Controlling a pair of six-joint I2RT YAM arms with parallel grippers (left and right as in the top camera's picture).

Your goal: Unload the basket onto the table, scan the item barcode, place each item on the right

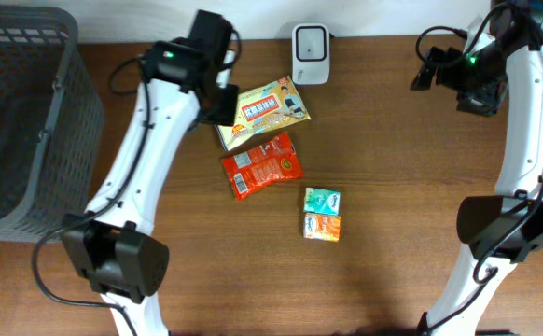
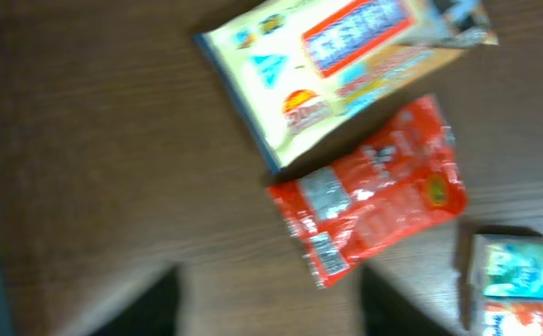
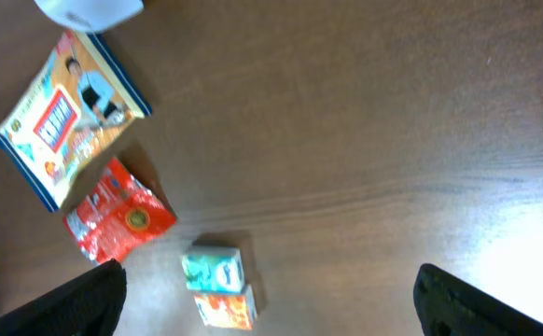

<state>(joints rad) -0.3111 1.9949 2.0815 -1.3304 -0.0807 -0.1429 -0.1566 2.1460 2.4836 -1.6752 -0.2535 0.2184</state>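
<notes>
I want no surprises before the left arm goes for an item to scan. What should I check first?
1. The left fingers apart, nothing between them: ok.
2. The right fingers apart, empty, away from the items: ok.
3. The scanner uncovered at the table's far edge: ok.
4. The yellow packet clear of the red packet: cannot tell, their edges lie very close.
5. A barcode facing up on either packet: ok, on the red one.
6. The teal box apart from the orange box: not ok, they touch.
</notes>
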